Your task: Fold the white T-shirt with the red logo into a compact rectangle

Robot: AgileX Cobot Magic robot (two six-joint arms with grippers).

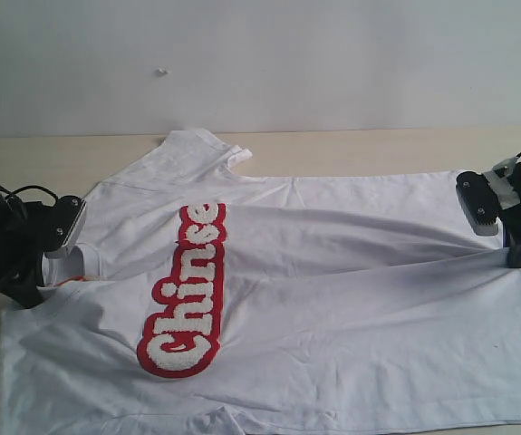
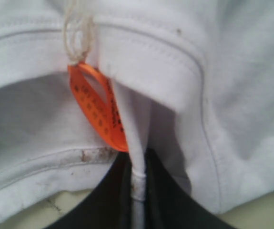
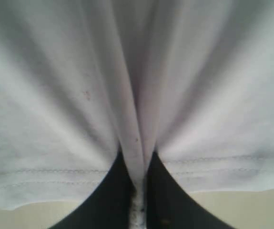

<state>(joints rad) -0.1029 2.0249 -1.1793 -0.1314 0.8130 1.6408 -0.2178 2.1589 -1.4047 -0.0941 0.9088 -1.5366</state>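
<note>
The white T-shirt [image 1: 332, 272] is seen laid across the table [image 1: 351, 149], its long axis run straight from one arm to the other, the collar end clamped in the closed left gripper [image 2: 137, 164], the hem end clamped in the closed right gripper [image 3: 137, 167], neither arm nearer.

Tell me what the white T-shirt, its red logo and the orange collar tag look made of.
White T-shirt: soft matte knit, probably cotton; it creases, drapes and shows stitched hems.
Red logo: fuzzy raised pile, towel-like, perhaps chenille.
Orange tag: thin glossy ribbon, likely synthetic, looped on pale string.
</note>
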